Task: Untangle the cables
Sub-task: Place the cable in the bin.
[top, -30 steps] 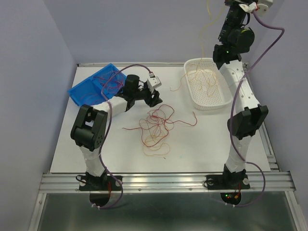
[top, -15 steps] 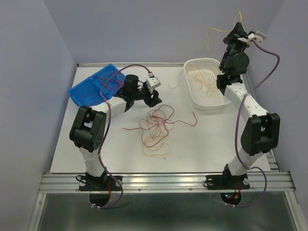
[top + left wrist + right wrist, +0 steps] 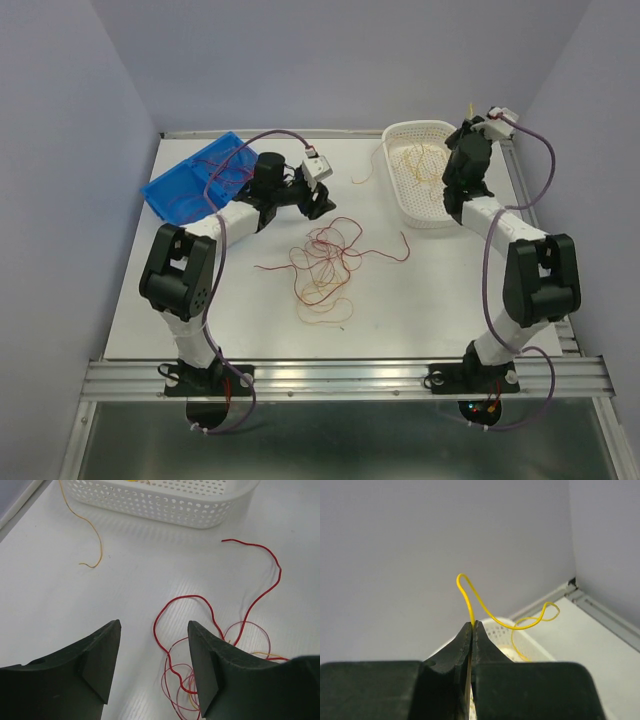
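Left claw [image 3: 155,626] agape, right claw [image 3: 472,626] pinched tight.

My left tool [image 3: 154,630] and right tool [image 3: 472,627] are black. The cables [image 3: 325,262] are dark red and yellow-orange, thin curls on the white worktop [image 3: 200,300]. The basket [image 3: 170,505] is white, patterned with rows of small holes. The tray [image 3: 172,192] is bright blue.

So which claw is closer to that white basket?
Right. The right claw hovers above the white basket's right side, pinching a yellow wire; the left claw sits open well off to its left, by the red tangle.
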